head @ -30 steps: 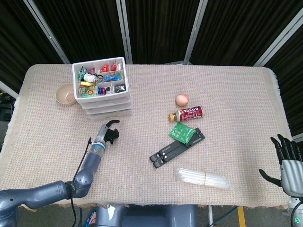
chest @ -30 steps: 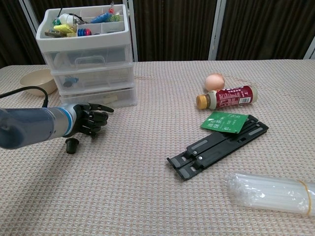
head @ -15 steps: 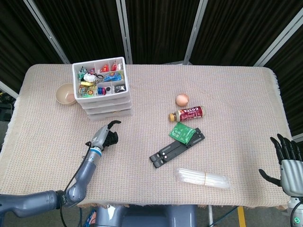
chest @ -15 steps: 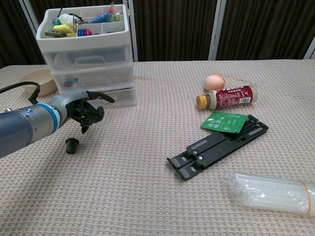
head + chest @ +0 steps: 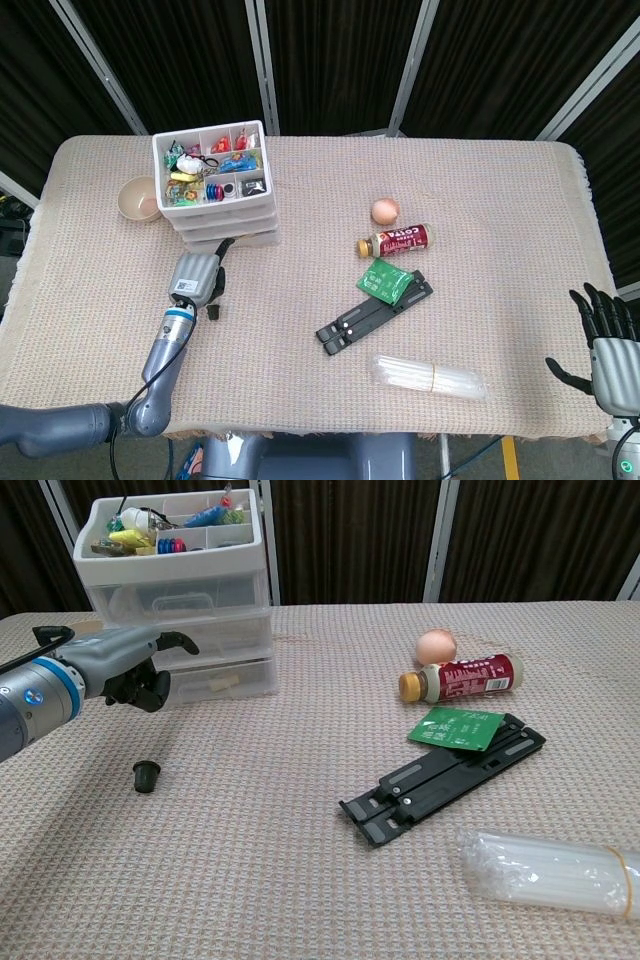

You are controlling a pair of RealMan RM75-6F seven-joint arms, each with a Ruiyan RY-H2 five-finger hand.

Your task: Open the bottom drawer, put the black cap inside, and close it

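Note:
A white three-drawer unit (image 5: 215, 190) (image 5: 180, 590) stands at the back left, its top tray full of small items. Its bottom drawer (image 5: 225, 678) (image 5: 245, 238) looks closed. The small black cap (image 5: 146, 775) (image 5: 211, 313) stands alone on the cloth in front of the unit. My left hand (image 5: 125, 670) (image 5: 195, 275) hovers just before the lower drawers, above and behind the cap, fingers curled in and holding nothing. I cannot tell whether it touches a drawer. At the table's right front edge my right hand (image 5: 605, 335) is held up with fingers spread, empty.
A beige bowl (image 5: 138, 198) sits left of the drawers. In the middle right lie an egg (image 5: 384, 211), a red-labelled bottle (image 5: 397, 241), a green packet (image 5: 384, 279) on a black folding stand (image 5: 372, 310), and a clear plastic tube (image 5: 428, 377).
My left hand has risen from beside the cap and moved back and left to the drawer fronts. The cap stays on the cloth. The right hand has not moved.

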